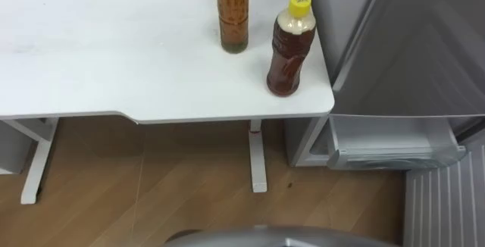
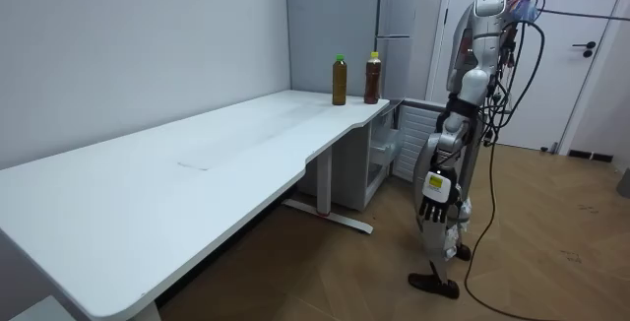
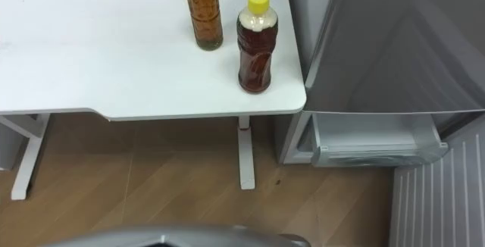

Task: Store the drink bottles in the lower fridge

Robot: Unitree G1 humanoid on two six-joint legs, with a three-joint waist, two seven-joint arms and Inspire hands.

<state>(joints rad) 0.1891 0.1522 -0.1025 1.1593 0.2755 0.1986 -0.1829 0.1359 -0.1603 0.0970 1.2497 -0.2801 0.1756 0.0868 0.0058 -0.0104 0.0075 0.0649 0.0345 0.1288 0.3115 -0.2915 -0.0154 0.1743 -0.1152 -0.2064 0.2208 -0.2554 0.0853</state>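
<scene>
Room view shows the robot's left hand (image 2: 434, 197) hanging low by its side, fingers loose and holding nothing. The robot stands near the corner of the white table (image 2: 197, 163), and its hand is well apart from the drinks. Two drinks stand upright on that corner, close together but not touching: a green-cap bottle (image 2: 339, 79) and a yellow-cap bottle (image 1: 289, 46). Both have brown drink inside and their caps on. Just beside the table is the grey fridge (image 1: 424, 42). Its lower part is open, and the white bin (image 1: 394, 145) there looks empty. I think no drink is put away yet. Next the robot needs to step closer, lift its hand to the yellow-cap bottle by the table edge, and wrap its fingers round it
</scene>
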